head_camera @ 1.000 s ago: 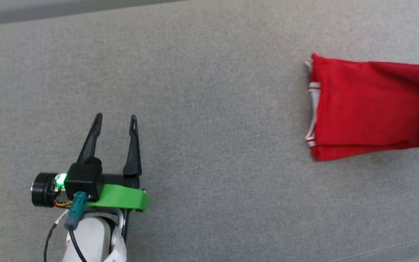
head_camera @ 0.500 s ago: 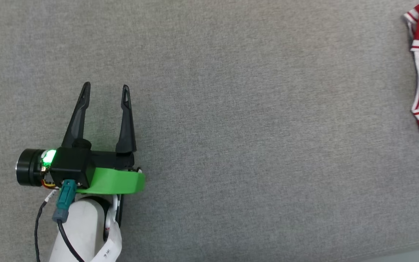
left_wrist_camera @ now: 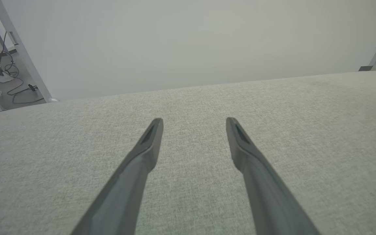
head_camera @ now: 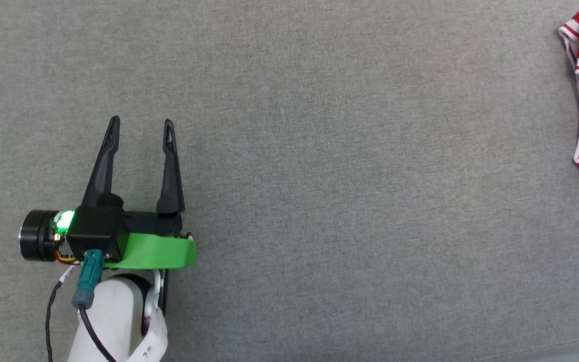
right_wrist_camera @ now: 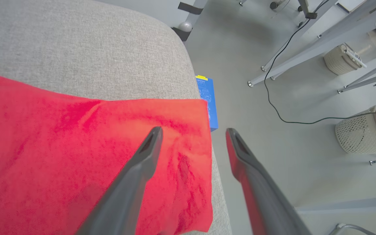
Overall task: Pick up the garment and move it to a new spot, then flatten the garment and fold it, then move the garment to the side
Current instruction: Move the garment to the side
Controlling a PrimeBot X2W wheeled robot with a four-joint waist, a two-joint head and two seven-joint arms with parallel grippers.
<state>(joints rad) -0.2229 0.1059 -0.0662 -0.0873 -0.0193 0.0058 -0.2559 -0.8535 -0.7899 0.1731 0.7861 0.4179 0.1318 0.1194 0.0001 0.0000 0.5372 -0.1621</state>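
On the grey cushion point(head_camera: 319, 151), the right pincer point(right_wrist_camera: 193, 129) has released the garment point(right_wrist_camera: 77, 147).

Nothing legible at this moment.

White tag point(head_camera: 156, 342) hanging at the forearm behind the left end effector point(head_camera: 141, 120): a few dark printed characters, curled over and too small to make out.

Blue box point(right_wrist_camera: 209, 104) on the floor point(right_wrist_camera: 273, 156), just beyond the fingertips of the right end effector point(right_wrist_camera: 193, 129): pale printing on its face, yellow strip at the far end, blurred, unreadable.
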